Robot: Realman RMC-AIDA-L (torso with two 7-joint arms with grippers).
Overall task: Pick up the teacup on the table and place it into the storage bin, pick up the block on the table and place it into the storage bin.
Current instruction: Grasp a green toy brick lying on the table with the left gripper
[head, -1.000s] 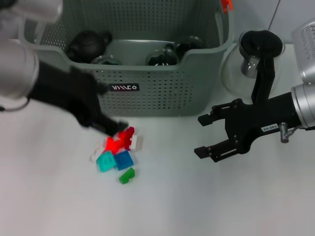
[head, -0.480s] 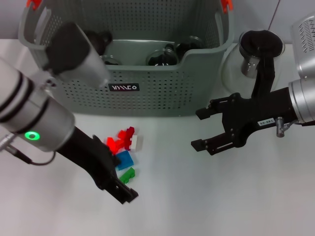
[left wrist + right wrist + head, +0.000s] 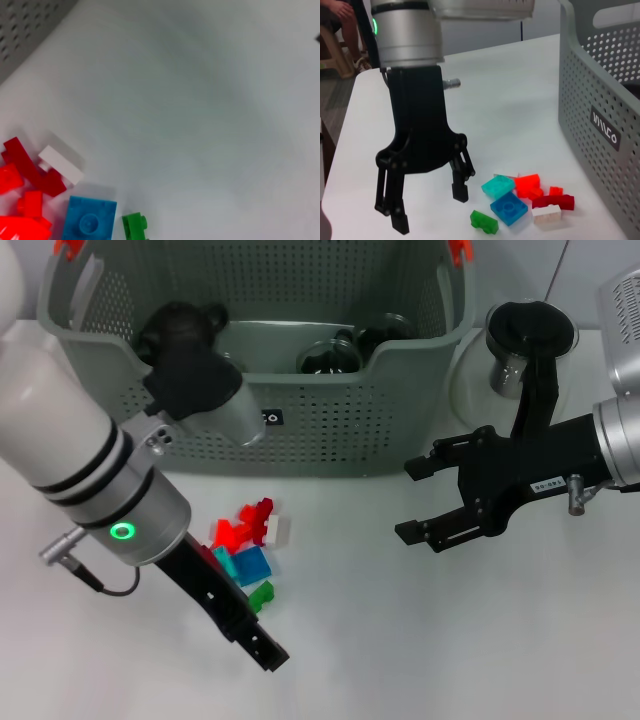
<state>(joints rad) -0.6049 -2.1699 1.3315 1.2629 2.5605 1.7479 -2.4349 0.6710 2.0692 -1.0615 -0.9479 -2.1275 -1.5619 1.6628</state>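
A small heap of blocks (image 3: 245,540) lies on the white table in front of the storage bin (image 3: 330,425): red, teal, blue (image 3: 252,565), white and a green one (image 3: 260,595). My left gripper (image 3: 264,648) hovers just in front of the heap, beside the green block. The right wrist view shows the left gripper (image 3: 427,207) open and empty, next to the blocks (image 3: 520,200). My right gripper (image 3: 412,500) is open over bare table to the right of the heap. A glass cup with a black top (image 3: 525,345) stands on the table right of the bin.
Inside the bin are a dark teapot (image 3: 180,325) and glass cups (image 3: 330,355). The left wrist view shows the blue block (image 3: 90,222), the green block (image 3: 132,226), a white block (image 3: 61,165) and a corner of the bin (image 3: 25,30). A person's leg (image 3: 337,7) shows far off.
My left arm has swung from over the red blocks toward the table's front, and its gripper now sits past the green block. The right gripper has barely shifted.
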